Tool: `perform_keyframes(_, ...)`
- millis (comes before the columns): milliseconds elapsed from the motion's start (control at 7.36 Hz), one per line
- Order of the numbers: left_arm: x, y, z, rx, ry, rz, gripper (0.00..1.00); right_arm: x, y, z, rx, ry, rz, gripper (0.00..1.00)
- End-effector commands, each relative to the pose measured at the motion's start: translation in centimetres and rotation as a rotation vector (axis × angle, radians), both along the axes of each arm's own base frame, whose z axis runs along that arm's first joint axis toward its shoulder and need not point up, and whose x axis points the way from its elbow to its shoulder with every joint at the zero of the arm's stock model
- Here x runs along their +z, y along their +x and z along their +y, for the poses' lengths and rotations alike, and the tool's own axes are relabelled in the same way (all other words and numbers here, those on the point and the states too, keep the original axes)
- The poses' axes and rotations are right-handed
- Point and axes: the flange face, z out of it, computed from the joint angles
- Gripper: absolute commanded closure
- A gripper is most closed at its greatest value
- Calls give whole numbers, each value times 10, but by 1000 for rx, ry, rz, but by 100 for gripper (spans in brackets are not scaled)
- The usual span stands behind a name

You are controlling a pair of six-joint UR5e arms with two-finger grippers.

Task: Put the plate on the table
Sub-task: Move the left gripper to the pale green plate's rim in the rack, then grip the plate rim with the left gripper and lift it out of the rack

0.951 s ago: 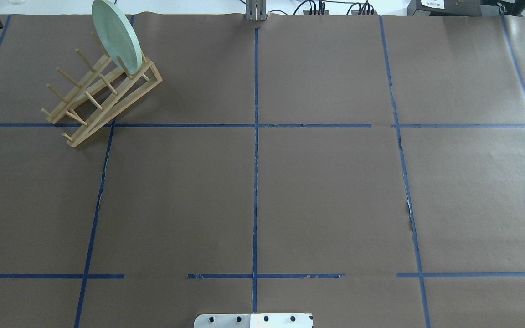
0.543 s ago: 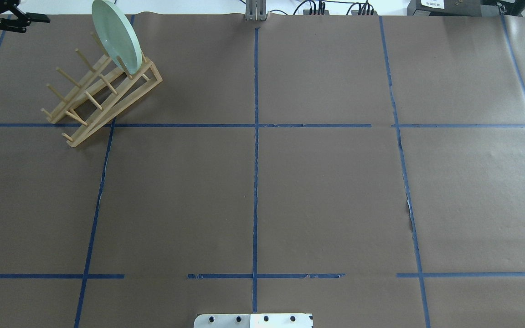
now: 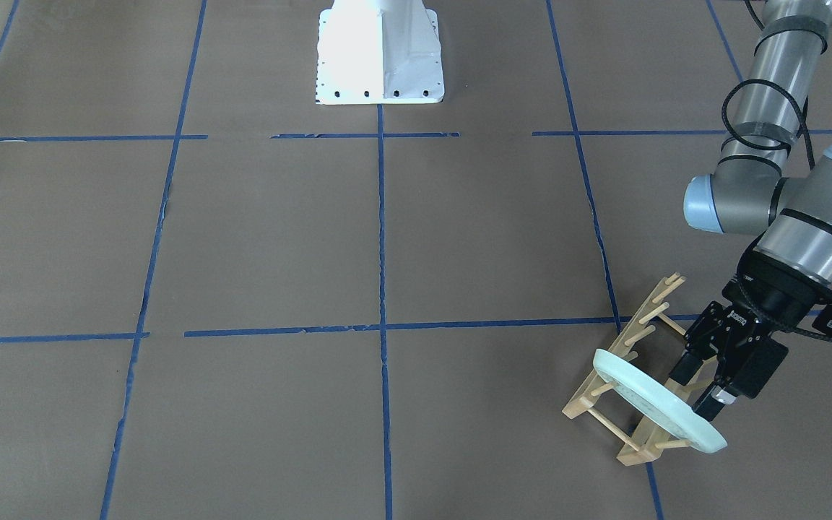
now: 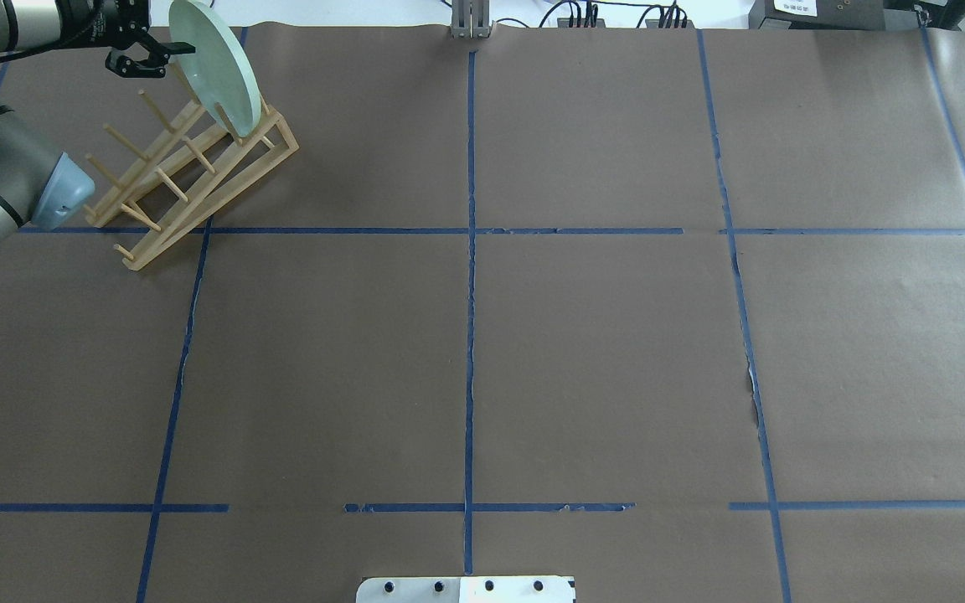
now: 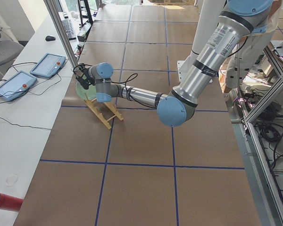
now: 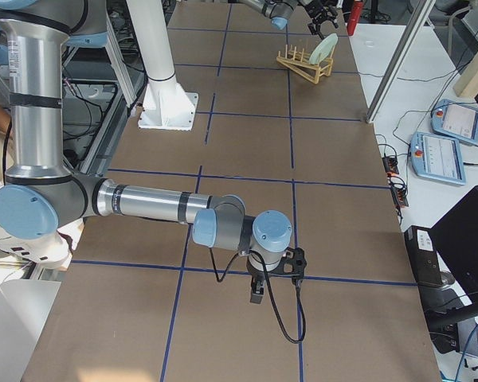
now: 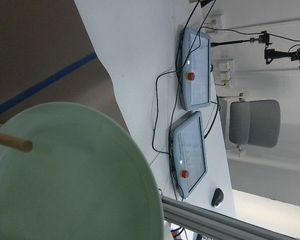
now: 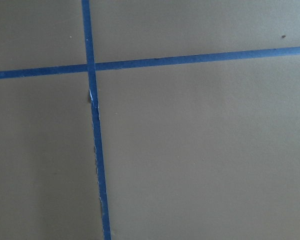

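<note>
Mint-green plate [image 4: 216, 71] stands on edge in the end slot of the wooden rack [image 4: 189, 180], upper left of the overhead frame, not yet on the table [image 4: 600, 352]. Left gripper [image 3: 696, 393] sits at its rim, fingers spread, holding nothing. Right gripper [image 6: 257, 290]: it is wide open. Watch for two risks. A thin bite on the rim may let the plate swing or slip. An angled lift could catch a peg [image 7: 10, 141] and drag the light rack along.
</note>
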Motion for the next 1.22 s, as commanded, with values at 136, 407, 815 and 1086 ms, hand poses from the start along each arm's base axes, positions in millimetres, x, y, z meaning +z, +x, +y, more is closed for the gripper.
perform_keyframes(136, 9, 1, -6, -14, -31, -4, 19, 0, 0, 0, 0, 0, 0, 0)
perform_keyframes(407, 11, -6, -9, -25, -39, -7, 36, 0, 0, 0, 0, 0, 0, 0)
perform_keyframes(815, -16, -9, -25, -39, -49, -11, 39, 0, 0, 0, 0, 0, 0, 0)
perform_keyframes(1086, -17, -9, -26, -39, -49, -11, 42, 0, 0, 0, 0, 0, 0, 0)
